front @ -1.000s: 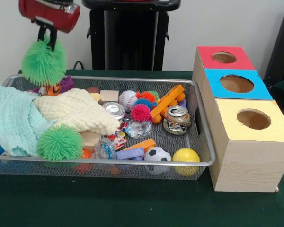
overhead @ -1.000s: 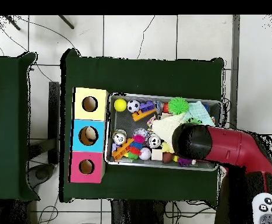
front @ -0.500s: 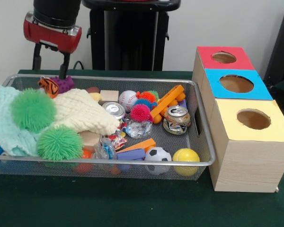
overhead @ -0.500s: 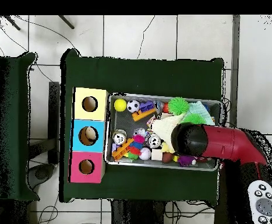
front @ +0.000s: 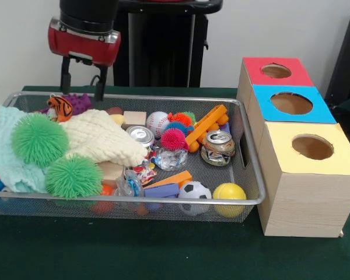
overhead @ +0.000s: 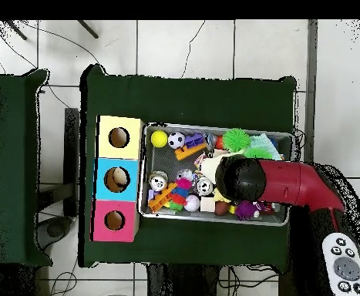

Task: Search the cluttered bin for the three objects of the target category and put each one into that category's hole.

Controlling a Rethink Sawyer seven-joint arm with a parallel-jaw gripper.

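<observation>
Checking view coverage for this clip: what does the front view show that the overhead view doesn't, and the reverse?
Front only: the end effector open and empty above the bin's far edge, and the two green spiky balls lying on the cloths. Overhead only: the floor tiles around the table, and the arm covering those cloths. Both: the mesh bin, the yellow ball, and the red, blue and yellow hole boxes.

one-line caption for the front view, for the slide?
Open gripper above the bin, empty; two green balls on the cloths.

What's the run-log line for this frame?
gripper: open, empty, above bin's far left | green spiky balls: on cloths | boxes' holes: nothing entering
</observation>
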